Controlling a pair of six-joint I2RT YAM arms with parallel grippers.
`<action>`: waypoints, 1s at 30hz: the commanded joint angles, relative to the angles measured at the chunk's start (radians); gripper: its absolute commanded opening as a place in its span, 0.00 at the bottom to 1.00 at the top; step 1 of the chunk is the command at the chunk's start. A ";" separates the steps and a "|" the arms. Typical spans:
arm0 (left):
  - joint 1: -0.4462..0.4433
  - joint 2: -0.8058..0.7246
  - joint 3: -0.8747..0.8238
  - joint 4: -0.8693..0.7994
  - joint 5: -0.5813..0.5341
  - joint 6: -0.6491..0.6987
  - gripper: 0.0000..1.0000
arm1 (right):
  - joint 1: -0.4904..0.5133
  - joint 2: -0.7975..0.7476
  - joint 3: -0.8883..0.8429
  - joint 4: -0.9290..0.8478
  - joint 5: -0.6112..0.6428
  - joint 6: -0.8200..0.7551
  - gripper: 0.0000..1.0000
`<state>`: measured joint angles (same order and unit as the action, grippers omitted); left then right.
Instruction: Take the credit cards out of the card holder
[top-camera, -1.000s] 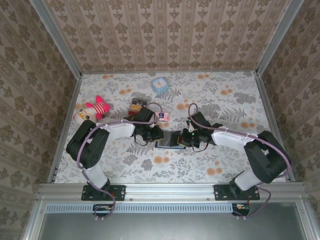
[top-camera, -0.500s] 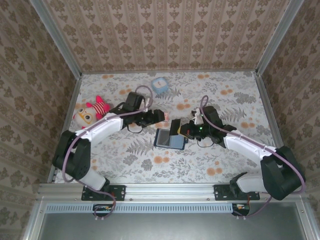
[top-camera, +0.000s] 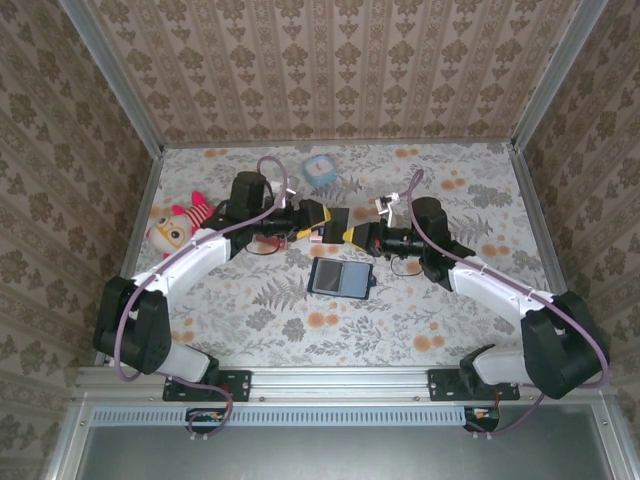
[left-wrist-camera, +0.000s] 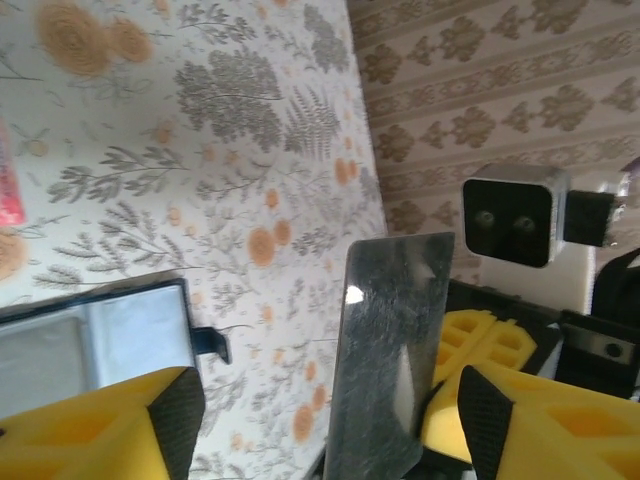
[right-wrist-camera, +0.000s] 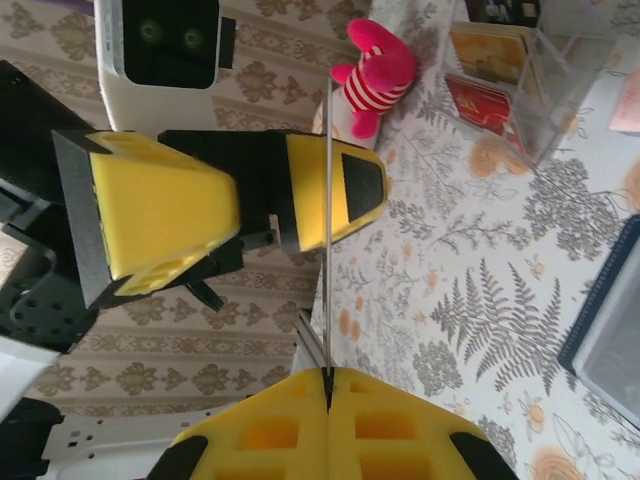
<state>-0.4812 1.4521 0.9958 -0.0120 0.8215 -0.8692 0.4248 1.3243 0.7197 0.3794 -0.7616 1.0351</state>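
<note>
A plush toy (top-camera: 180, 225) lies by the left edge of the table (top-camera: 450, 310). Near it, in the right wrist view, stands a clear box (right-wrist-camera: 520, 95) with flat orange and red pieces upright inside.

The left gripper (top-camera: 318, 220) hangs above the middle of the table, pointing right, its jaws apart. A card (left-wrist-camera: 390, 340) is held roughly flat in front of them. I cannot tell whether either left finger touches it. Its face looks dark and glossy in the left wrist view, and in the right wrist view it shows as a thin line.

The right gripper (right-wrist-camera: 327, 385) faces the left one from just beside it, clamped tight on the card's edge and holding the card clear of the table.

The holder (top-camera: 340, 277) lies open and flat on the table, nearer the near edge than both grippers and touched by neither. Its inside is grey-blue and its snap tab (left-wrist-camera: 210, 345) sticks out on the right side. I cannot tell whether any card sits in its pockets.

A small blue box (top-camera: 320, 170) sits near the far edge.
</note>
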 joint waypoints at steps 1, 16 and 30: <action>0.012 0.006 -0.023 0.123 0.090 -0.083 0.60 | -0.006 0.022 0.030 0.105 -0.052 0.047 0.00; 0.018 -0.018 -0.070 0.240 0.128 -0.147 0.14 | -0.007 0.059 0.026 0.198 -0.074 0.108 0.00; 0.049 -0.151 -0.070 -0.133 -0.099 -0.008 0.00 | -0.015 -0.056 0.089 -0.475 0.193 -0.244 0.72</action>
<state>-0.4320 1.3590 0.9131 0.0311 0.8257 -0.9638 0.4164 1.3174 0.7647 0.1375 -0.6842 0.9367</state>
